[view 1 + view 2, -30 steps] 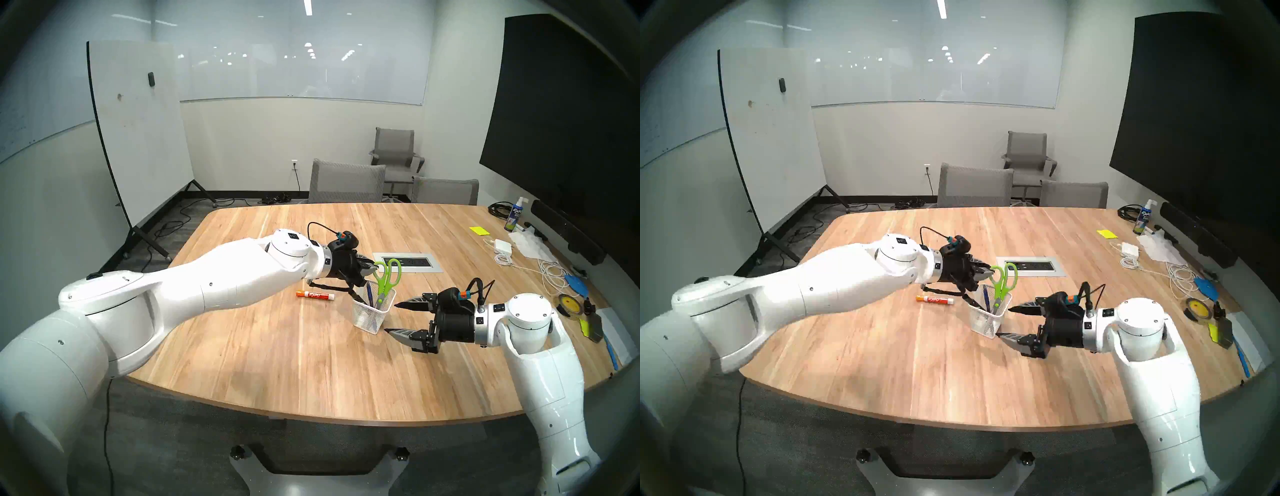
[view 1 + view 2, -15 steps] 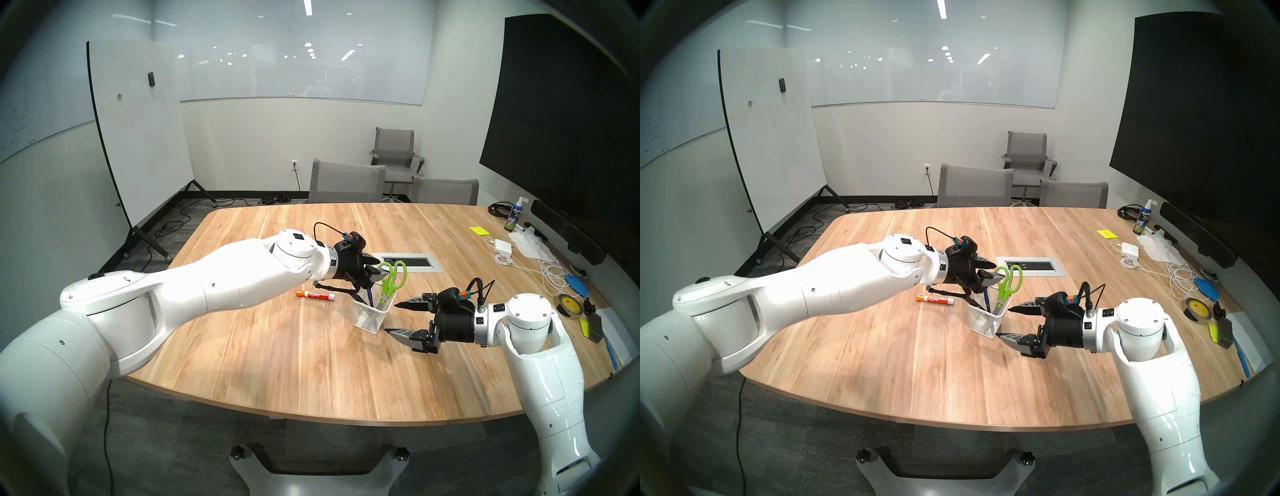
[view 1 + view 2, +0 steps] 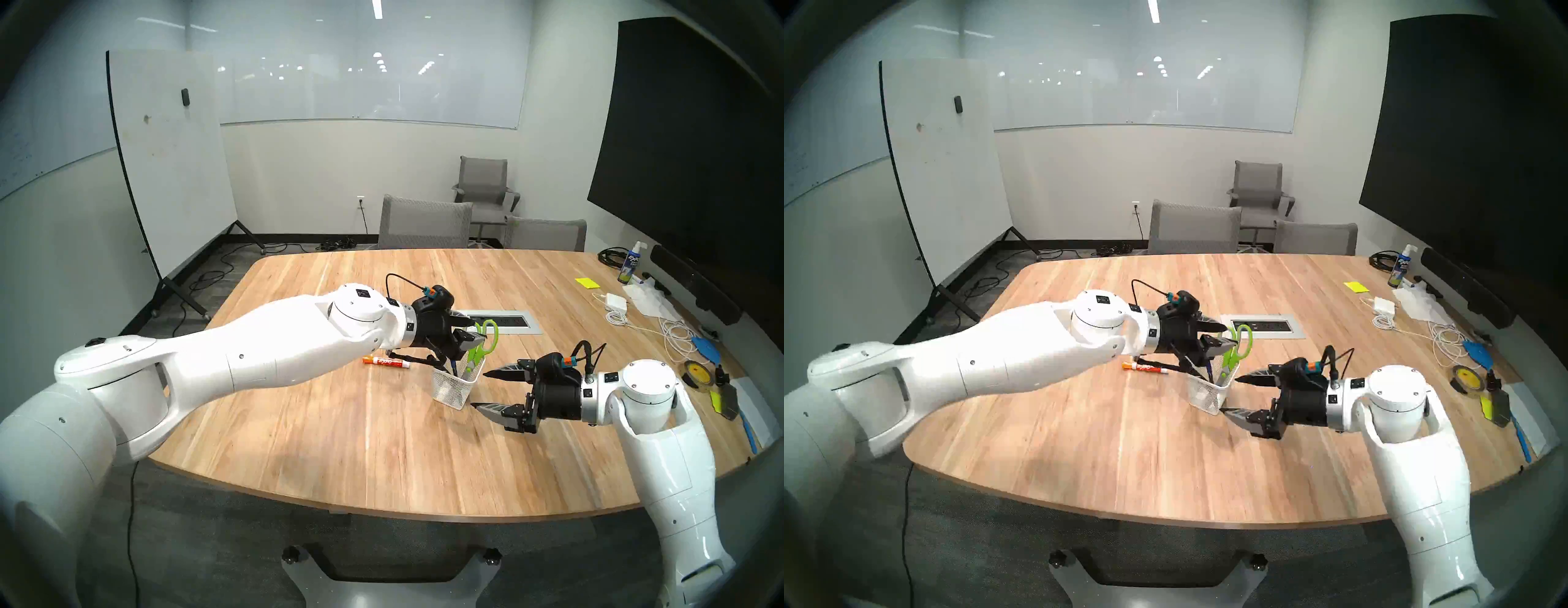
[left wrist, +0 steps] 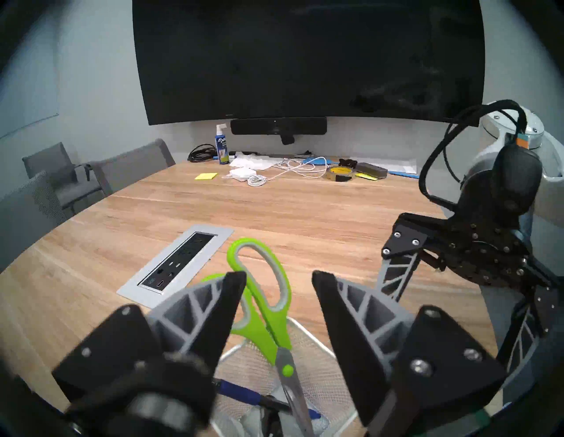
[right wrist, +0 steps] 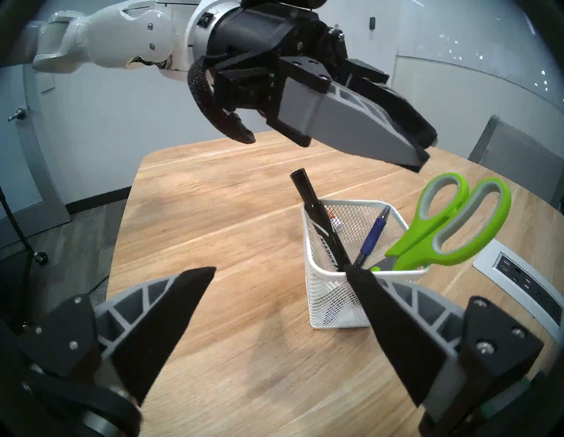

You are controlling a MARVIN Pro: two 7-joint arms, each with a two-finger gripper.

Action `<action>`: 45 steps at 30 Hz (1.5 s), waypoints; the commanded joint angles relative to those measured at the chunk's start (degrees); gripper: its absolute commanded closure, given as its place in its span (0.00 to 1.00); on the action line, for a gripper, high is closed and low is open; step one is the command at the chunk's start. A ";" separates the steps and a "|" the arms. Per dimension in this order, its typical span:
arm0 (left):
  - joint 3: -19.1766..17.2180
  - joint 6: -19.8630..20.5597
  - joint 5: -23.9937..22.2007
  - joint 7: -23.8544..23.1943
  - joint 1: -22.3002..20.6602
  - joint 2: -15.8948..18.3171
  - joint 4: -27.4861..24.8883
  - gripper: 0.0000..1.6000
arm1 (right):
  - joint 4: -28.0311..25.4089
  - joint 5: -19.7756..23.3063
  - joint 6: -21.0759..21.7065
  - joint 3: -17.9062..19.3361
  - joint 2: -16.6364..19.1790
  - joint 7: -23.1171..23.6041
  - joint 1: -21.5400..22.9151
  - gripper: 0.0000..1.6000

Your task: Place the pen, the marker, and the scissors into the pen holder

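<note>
Looks basically done: scissors [image 5: 448, 222], blue pen [image 5: 370, 238] and black marker [image 5: 320, 222] are all sitting in the pen holder [image 5: 332, 308]; left gripper [image 4: 279, 302] is hanging released above the handles; right gripper [image 5: 280, 277] is gaping empty beside it; an orange marker [image 3: 386, 361] is lying on the table [image 3: 339, 446].

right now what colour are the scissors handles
Lime green with grey inner lining on the scissors, clearest in the right wrist view.
</note>
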 commanded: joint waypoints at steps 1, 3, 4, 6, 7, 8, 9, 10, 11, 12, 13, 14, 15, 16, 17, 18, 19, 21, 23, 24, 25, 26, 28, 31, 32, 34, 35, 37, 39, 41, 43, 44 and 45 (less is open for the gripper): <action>-1.39 0.11 -1.11 1.71 0.57 7.13 -7.99 0.36 | -0.82 0.19 0.05 0.10 -0.04 0.04 0.56 0.00; -1.50 0.21 -1.44 2.19 0.75 8.73 -9.69 0.37 | -0.82 0.18 0.05 0.10 -0.04 0.05 0.56 0.00; -2.17 0.19 -1.30 1.84 1.07 8.32 -9.17 0.38 | -0.82 0.18 0.05 0.10 -0.04 0.05 0.56 0.00; -2.42 0.31 -1.41 1.93 0.96 8.93 -9.88 0.40 | -0.81 0.18 0.04 0.10 -0.04 0.05 0.56 0.00; -2.41 0.39 -1.66 2.20 0.75 9.97 -11.08 0.43 | -0.81 0.18 0.04 0.10 -0.04 0.05 0.57 0.00; -2.31 0.43 -2.05 2.65 0.41 11.82 -13.18 0.42 | -0.81 0.18 0.04 0.10 -0.05 0.06 0.57 0.00; -3.35 0.76 -1.63 2.15 0.74 10.31 -11.69 0.42 | -0.80 0.17 0.03 0.10 -0.05 0.06 0.57 0.00; -3.04 0.76 -2.18 2.50 0.28 12.37 -13.87 0.42 | -0.80 0.17 0.03 0.10 -0.05 0.06 0.57 0.00; -2.95 0.89 -2.59 2.76 0.05 13.89 -15.56 0.38 | -0.80 0.17 0.03 0.10 -0.05 0.06 0.57 0.00; -4.04 1.27 -2.21 2.19 0.47 12.30 -14.00 0.36 | -0.80 0.17 0.03 0.10 -0.05 0.06 0.57 0.00; -3.64 1.41 -2.79 2.70 0.11 14.63 -16.37 0.31 | -0.80 0.17 0.03 0.10 -0.05 0.07 0.57 0.00; -4.08 1.62 -2.87 2.39 0.19 14.86 -16.45 0.31 | -0.80 0.17 0.03 0.11 -0.05 0.07 0.57 0.00; -4.44 1.93 -3.01 2.28 0.28 15.28 -16.78 0.30 | -0.80 0.16 0.03 0.11 -0.06 0.07 0.57 0.00; -4.36 2.10 -3.48 2.08 0.06 16.49 -17.80 0.30 | -0.80 0.16 0.03 0.11 -0.06 0.07 0.57 0.00; -4.42 2.41 -3.86 2.00 -0.05 17.47 -18.66 0.32 | -0.81 0.16 0.04 0.11 -0.06 0.07 0.57 0.00; -5.20 2.84 -3.86 1.18 0.22 16.84 -17.90 0.33 | -0.81 0.16 0.04 0.11 -0.06 0.07 0.57 0.00; -4.90 2.93 -4.39 1.30 -0.17 18.50 -19.34 0.33 | -0.81 0.16 0.04 0.11 -0.06 0.07 0.57 0.00; -5.57 4.42 -5.22 -0.20 -0.52 19.89 -19.73 0.33 | -0.81 0.15 0.04 0.11 -0.07 0.08 0.57 0.00; -5.90 5.06 -5.95 -1.30 -0.83 21.09 -19.75 0.30 | -0.81 0.15 0.04 0.12 -0.07 0.08 0.57 0.00; -5.79 5.21 -6.35 -1.78 -1.14 22.14 -20.13 0.29 | -0.81 0.15 0.04 0.12 -0.07 0.08 0.57 0.00; -5.95 5.70 -6.76 -2.56 -1.36 22.69 -19.95 0.28 | -0.80 0.15 0.04 0.12 -0.07 0.08 0.57 0.00; -6.09 6.09 -7.07 -3.15 -1.52 23.14 -19.80 0.27 | -0.81 0.15 0.04 0.12 -0.07 0.08 0.57 0.00; -6.26 6.72 -7.46 -4.71 -1.87 23.95 -19.35 0.22 | -0.81 0.14 0.04 0.12 -0.07 0.08 0.57 0.00; -6.03 8.45 -7.83 -7.41 -2.55 24.73 -18.41 0.14 | -0.82 0.14 0.06 0.12 -0.08 0.08 0.57 0.00; -5.97 8.91 -7.90 -8.30 -2.73 24.83 -17.99 0.12 | -0.83 0.14 0.07 0.13 -0.08 0.08 0.57 0.00; -5.69 10.15 -7.98 -10.27 -3.23 24.73 -16.80 0.07 | -0.84 0.14 0.08 0.13 -0.08 0.08 0.56 0.00; -5.67 10.39 -8.07 -11.36 -3.40 24.41 -15.91 0.05 | -0.85 0.13 0.09 0.13 -0.08 0.08 0.56 0.00; -5.46 11.30 -7.77 -13.36 -4.05 23.37 -13.91 0.04 | -0.86 0.13 0.10 0.14 -0.08 0.08 0.56 0.00; -5.21 11.80 -7.33 -14.74 -4.45 22.22 -11.75 0.03 | -0.86 0.13 0.10 0.14 -0.09 0.09 0.56 0.00; -4.92 12.42 -6.90 -16.24 -4.90 20.98 -9.51 0.04 | -0.86 0.12 0.11 0.14 -0.09 0.09 0.56 0.00; -4.46 13.12 -6.21 -17.62 -5.40 19.85 -7.51 0.03 | -0.87 0.12 0.11 0.14 -0.09 0.09 0.56 0.00; -4.24 13.28 -5.86 -18.30 -5.59 19.33 -6.58 0.04 | -0.87 0.12 0.11 0.14 -0.09 0.09 0.56 0.00; -4.01 13.56 -5.55 -18.77 -5.76 18.78 -5.65 0.04 | -0.87 0.12 0.11 0.15 -0.10 0.09 0.56 0.00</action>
